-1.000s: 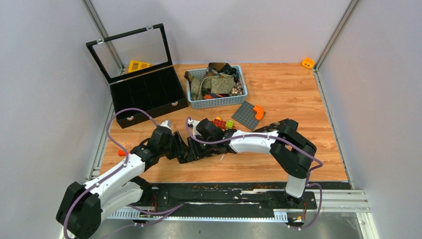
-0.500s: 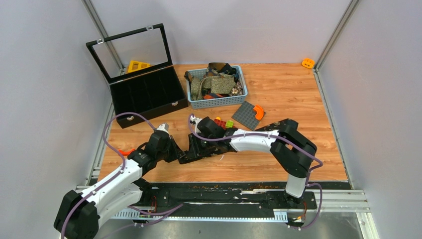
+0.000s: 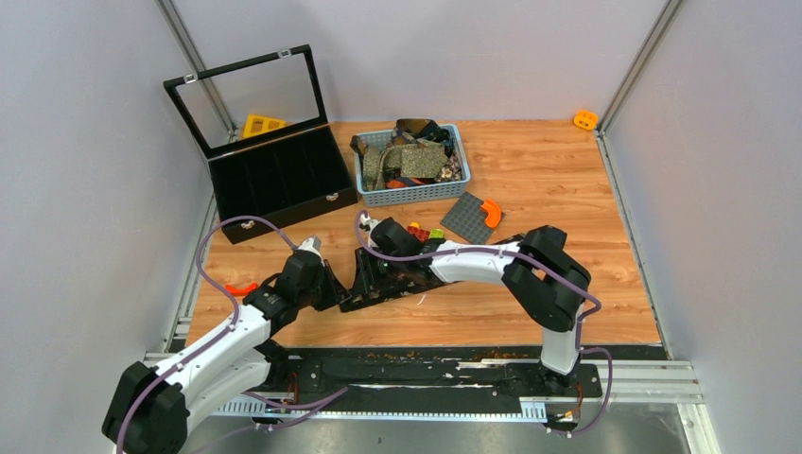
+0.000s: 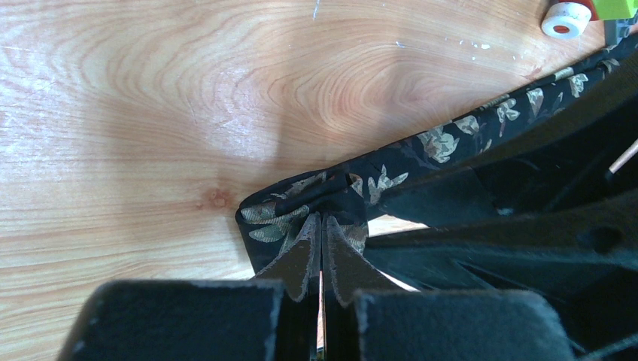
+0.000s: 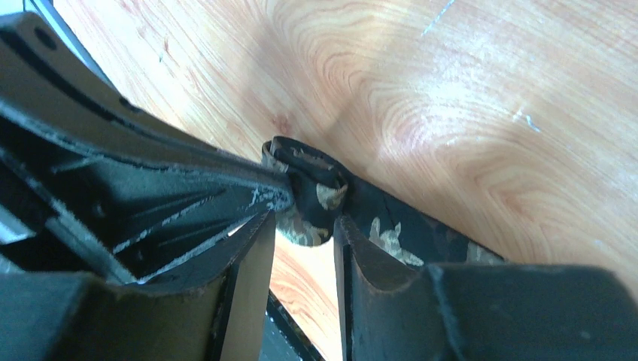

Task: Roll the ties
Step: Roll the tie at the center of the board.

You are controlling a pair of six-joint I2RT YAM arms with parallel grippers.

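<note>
Black tie is lying on tabletop; left claw is clamping its folded end, right claw is standing apart around it.

L arm, R arm: white links, blk joints, purple cables; L pincer scuffed blk.

The tie was black with a pale olive leaf print; the table showed warm orange-brown wood grain. The basket was pale blue, the brick plate dark grey, the box black, the cables purple
</note>
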